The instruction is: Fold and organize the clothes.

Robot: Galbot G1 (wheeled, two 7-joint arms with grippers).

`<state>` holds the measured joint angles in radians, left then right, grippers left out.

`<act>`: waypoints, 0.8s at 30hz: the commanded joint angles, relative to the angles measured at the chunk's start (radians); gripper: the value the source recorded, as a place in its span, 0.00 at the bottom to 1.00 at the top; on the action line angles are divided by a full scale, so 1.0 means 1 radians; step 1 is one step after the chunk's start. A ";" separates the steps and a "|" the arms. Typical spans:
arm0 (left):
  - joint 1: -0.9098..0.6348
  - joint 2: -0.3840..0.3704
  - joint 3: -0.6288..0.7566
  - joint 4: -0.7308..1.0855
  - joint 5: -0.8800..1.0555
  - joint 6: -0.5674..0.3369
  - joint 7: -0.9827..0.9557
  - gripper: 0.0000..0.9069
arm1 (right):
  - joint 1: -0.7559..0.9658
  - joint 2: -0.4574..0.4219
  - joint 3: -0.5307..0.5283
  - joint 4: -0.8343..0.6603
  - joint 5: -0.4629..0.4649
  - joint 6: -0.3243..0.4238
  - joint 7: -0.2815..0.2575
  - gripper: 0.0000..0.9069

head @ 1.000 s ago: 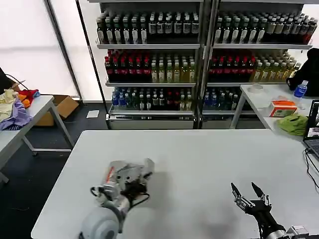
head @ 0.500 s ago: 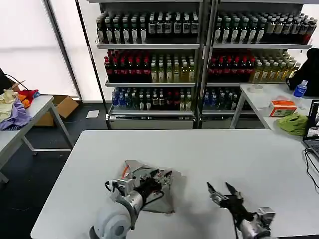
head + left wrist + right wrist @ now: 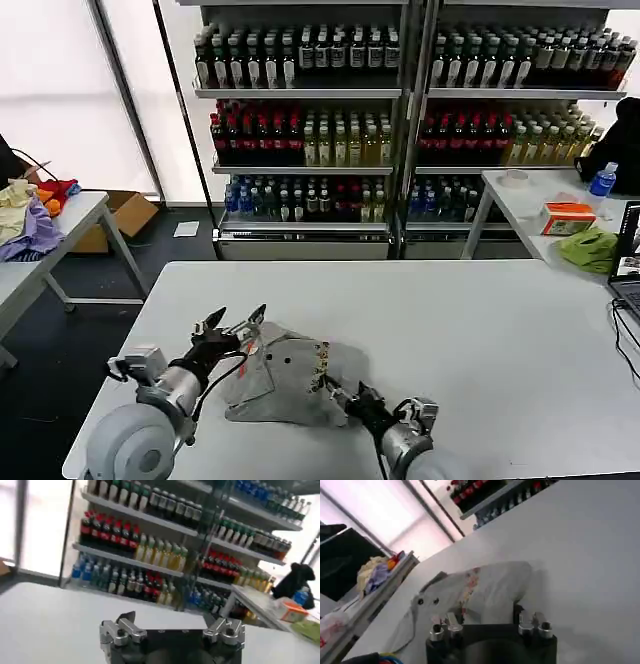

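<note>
A light grey shirt [image 3: 285, 375] lies crumpled flat on the white table [image 3: 470, 320], near the front left. It has an orange mark at its left edge and a multicoloured strip along a fold. My left gripper [image 3: 232, 320] stands open just past the shirt's left corner, nothing between its fingers; in the left wrist view the left gripper [image 3: 172, 630] faces bare table. My right gripper [image 3: 348, 398] is at the shirt's front right edge. In the right wrist view the right gripper [image 3: 490, 622] is open, with the shirt [image 3: 490, 587] right in front of it.
A side table at the left holds purple, yellow and red garments [image 3: 30, 215]. Bottle shelves [image 3: 400, 120] stand behind. Another table at the right carries a green cloth [image 3: 590, 248] and an orange box [image 3: 567, 217]. A laptop [image 3: 628, 265] sits at the white table's right edge.
My left gripper carried the bunched shirt rightward, let it go and drew back to the left, open. The shirt now lies spread on the table. My right gripper moved left to the shirt's edge.
</note>
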<state>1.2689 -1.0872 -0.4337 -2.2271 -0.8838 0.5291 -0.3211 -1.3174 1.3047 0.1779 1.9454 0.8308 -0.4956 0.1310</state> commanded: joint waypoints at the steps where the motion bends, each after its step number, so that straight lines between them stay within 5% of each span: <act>1: 0.095 0.005 -0.171 -0.049 0.002 -0.007 0.021 1.00 | 0.077 0.025 -0.057 -0.058 0.065 -0.016 0.012 0.00; 5: 0.085 0.004 -0.157 -0.036 0.003 -0.010 0.022 1.00 | 0.077 -0.020 0.046 -0.022 0.046 -0.021 -0.077 0.00; 10: 0.081 0.001 -0.152 -0.021 0.003 -0.012 0.030 1.00 | 0.088 -0.096 0.173 0.000 0.049 -0.083 -0.120 0.00; 17: 0.080 -0.013 -0.148 -0.010 0.006 -0.012 0.033 1.00 | 0.075 -0.289 0.296 -0.022 -0.049 -0.087 -0.217 0.00; 24: 0.070 -0.056 -0.124 -0.007 0.008 -0.008 -0.002 1.00 | 0.054 -0.339 0.347 -0.073 -0.116 -0.063 -0.224 0.00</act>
<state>1.3392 -1.1108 -0.5546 -2.2375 -0.8766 0.5186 -0.2978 -1.2592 1.1113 0.3897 1.9159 0.8090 -0.5623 -0.0270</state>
